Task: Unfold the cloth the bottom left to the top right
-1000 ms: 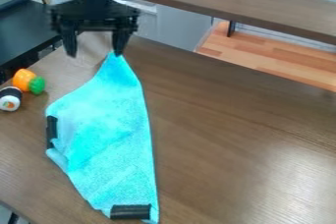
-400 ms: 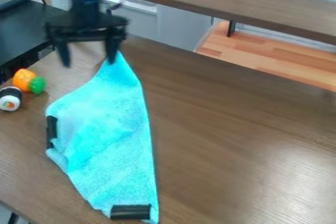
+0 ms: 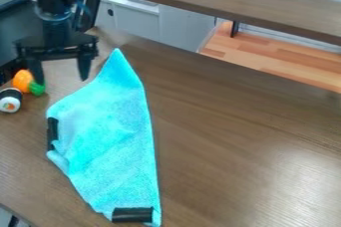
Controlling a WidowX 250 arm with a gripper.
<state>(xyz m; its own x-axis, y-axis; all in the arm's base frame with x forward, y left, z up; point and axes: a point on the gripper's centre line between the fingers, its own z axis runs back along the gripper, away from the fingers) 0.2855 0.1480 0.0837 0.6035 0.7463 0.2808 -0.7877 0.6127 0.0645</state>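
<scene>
My gripper [image 3: 61, 79] hangs at the upper left with its two fingers wide apart and nothing between them. It is up and to the left of the cloth's top tip, clear of the cloth. The turquoise cloth [image 3: 110, 144] lies on the left half of the table, narrowing to a point at its top. A black piece is at its left edge, and another black piece is at its bottom edge.
Partly behind a finger, an orange toy with a green end [image 3: 23, 80] lies at the left. Beside it sits a black and white sushi toy [image 3: 10, 100]. A brown shelf [image 3: 226, 2] crosses behind the brown table [image 3: 246, 136].
The gripper has moved left and slightly down, away from the cloth's top tip and over beside the orange toy. It stays open. The cloth lies as before.
</scene>
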